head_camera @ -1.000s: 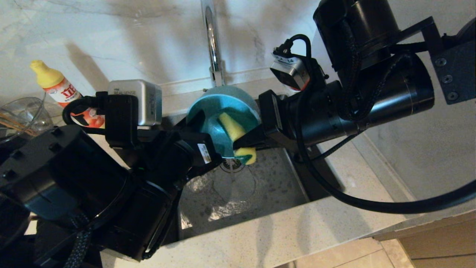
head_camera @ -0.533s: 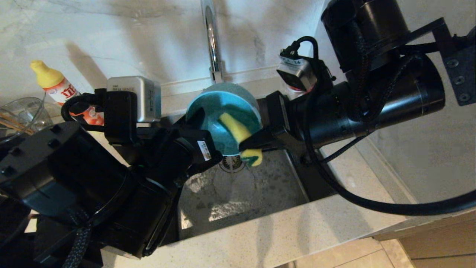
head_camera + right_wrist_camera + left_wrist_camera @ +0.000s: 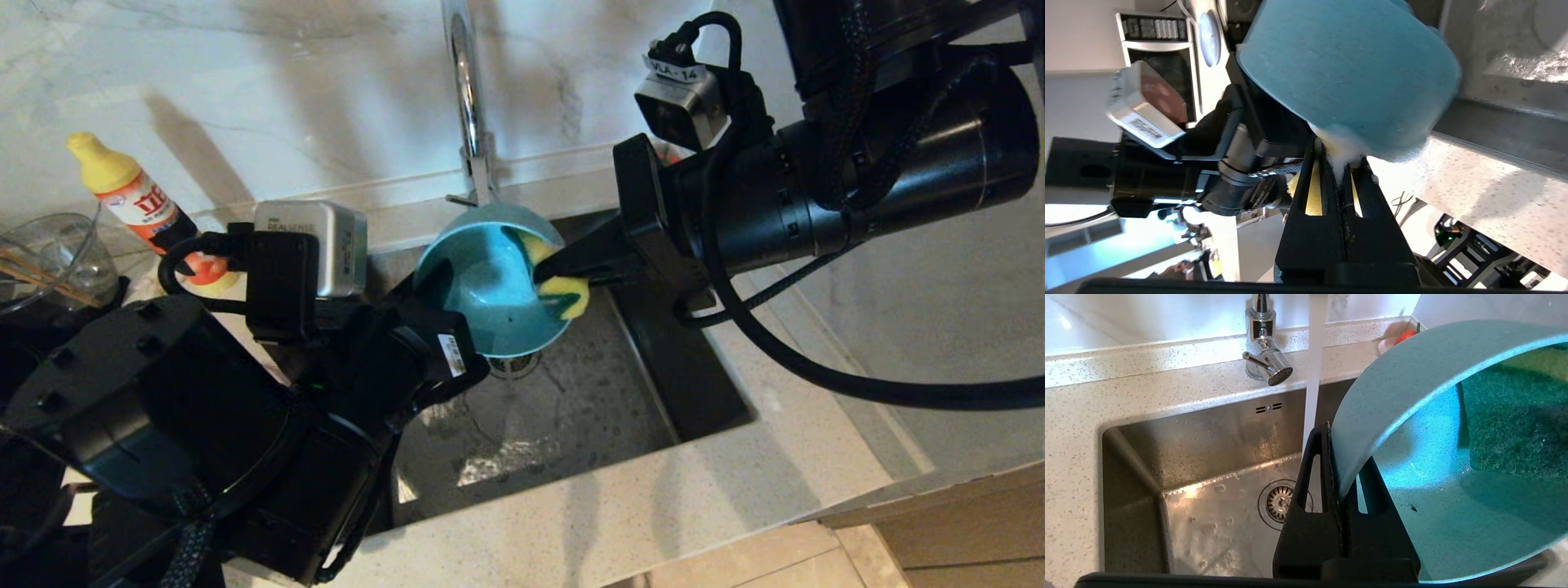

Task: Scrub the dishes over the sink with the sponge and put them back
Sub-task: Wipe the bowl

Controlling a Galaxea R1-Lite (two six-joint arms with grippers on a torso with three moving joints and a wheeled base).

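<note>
One teal bowl (image 3: 490, 286), tilted over one steel sink (image 3: 571, 408). One yellow sponge (image 3: 563, 290) with a green face, pressed against the bowl's rim. Two black hands: left hand (image 3: 429, 282) clamped on the bowl's edge, right hand (image 3: 549, 268) pinched tight on the sponge. One chrome faucet (image 3: 467, 90), one stream of water (image 3: 1312, 375), one round drain (image 3: 1280, 502). One red bottle (image 3: 139, 200) with a yellow cap and one clear glass bowl (image 3: 49, 253) on the tabletop (image 3: 612, 514), chopsticks (image 3: 37, 273) inside it, number unclear.
</note>
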